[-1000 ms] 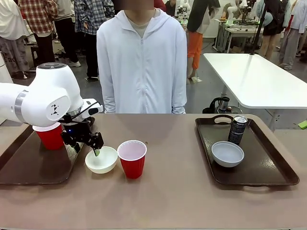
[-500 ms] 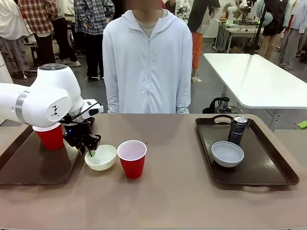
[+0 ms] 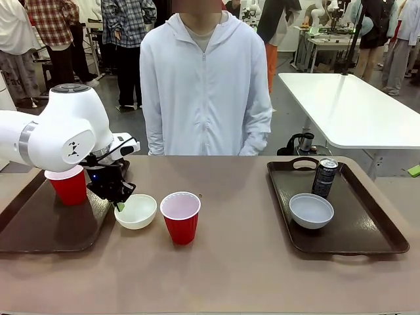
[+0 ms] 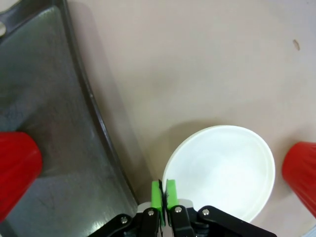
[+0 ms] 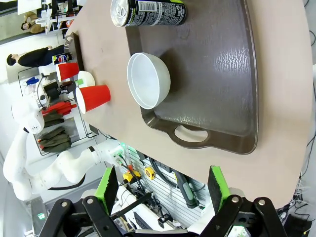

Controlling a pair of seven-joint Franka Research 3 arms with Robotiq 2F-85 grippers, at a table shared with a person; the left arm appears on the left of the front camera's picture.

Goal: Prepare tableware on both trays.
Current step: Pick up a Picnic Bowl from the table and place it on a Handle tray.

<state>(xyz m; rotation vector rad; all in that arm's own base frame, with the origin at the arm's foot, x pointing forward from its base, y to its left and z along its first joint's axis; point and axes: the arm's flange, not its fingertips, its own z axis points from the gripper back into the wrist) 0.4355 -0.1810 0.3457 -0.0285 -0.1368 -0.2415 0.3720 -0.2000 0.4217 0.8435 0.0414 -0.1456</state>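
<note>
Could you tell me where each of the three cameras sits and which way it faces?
Front view: fixed on the robot's side, facing the person across the table; the left arm shows, shut fingers on the cream-white bowl.
Left wrist view: looks down on that bowl, left tray beside it; its green pads pinch the rim.
Right wrist view: above the right tray and grey bowl, open fingers below.
Shared: the cream-white bowl.

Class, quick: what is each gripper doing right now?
Left gripper: fingers closed on the rim of the cream-white bowl.
Right gripper: fingers open, holding nothing.
</note>
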